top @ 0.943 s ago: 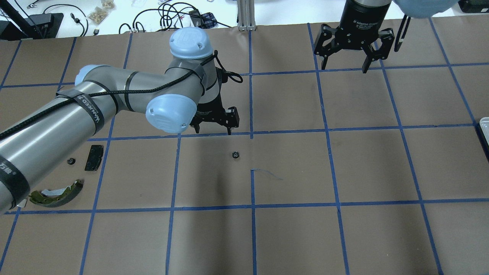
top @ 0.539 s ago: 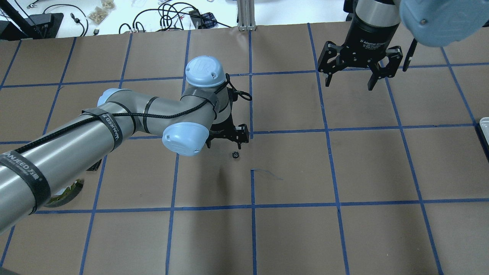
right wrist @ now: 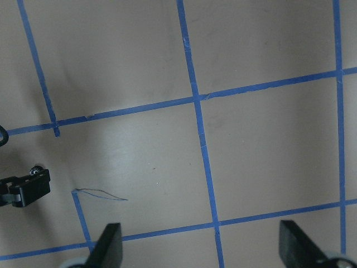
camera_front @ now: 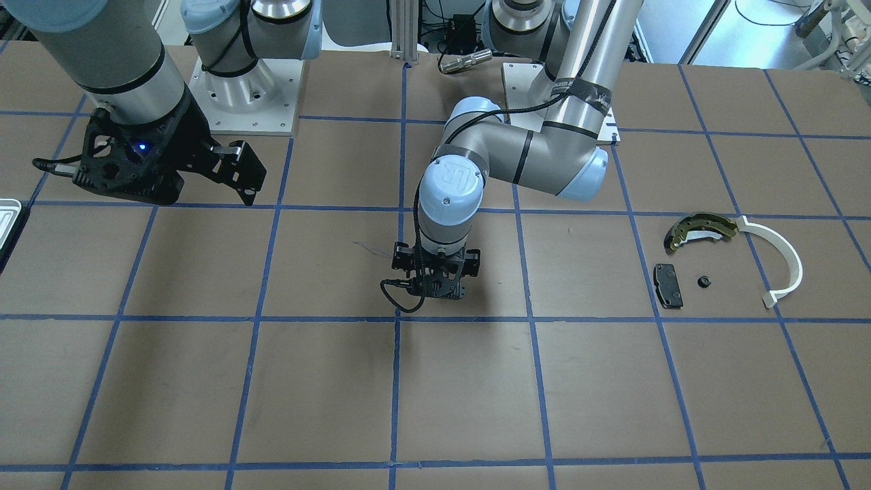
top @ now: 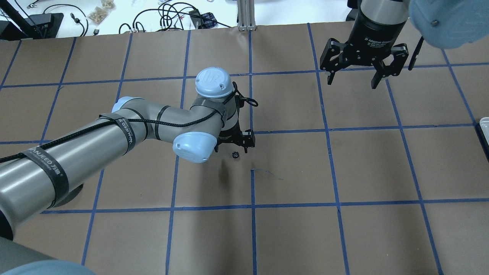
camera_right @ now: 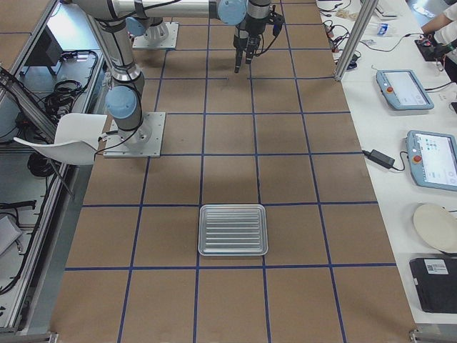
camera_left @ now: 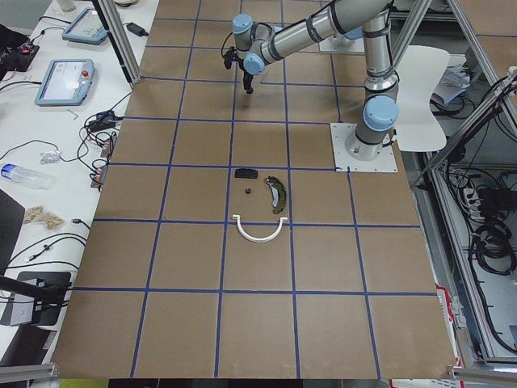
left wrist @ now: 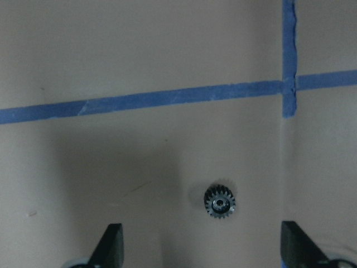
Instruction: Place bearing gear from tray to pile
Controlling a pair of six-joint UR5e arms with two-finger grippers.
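1. We open on the left gripper (top: 232,148). Its jaws are spread wide, hold nothing, and point down at the brown paper-covered table (top: 382,172) with its blue tape grid.
2. In the left wrist view, the small dark toothed metal bearing gear (left wrist: 220,202) lies flat on the paper in the gap between the two black fingertips (left wrist: 111,248). It sits nearer the tip on that view's right and touches neither.
3. From overhead, the bearing gear (top: 235,154) shows just beside the left jaws, on the robot's side of them. We cannot tell how high the tips stand above it.
4. Over to the right gripper (top: 352,82). Its jaws are also spread with nothing between them. It hangs over bare paper, well apart from the left jaws and the bearing gear.
5. The shallow whitish-grey ribbed tray (camera_right: 203,229) with rounded corners lies well apart from both pairs of jaws, out past the right jaws toward that end of the table.
6. The pile (camera_front: 703,280) lies well apart from the left jaws, on the side away from the right jaws.
7. In the pile we see a curved olive-gold brake shoe (camera_front: 701,228) with a long white plastic arc (camera_front: 782,262) just beside its end.
8. A small black rectangular pad (camera_front: 668,284) lies there too, with a small black round part (camera_left: 249,191) just beside it.
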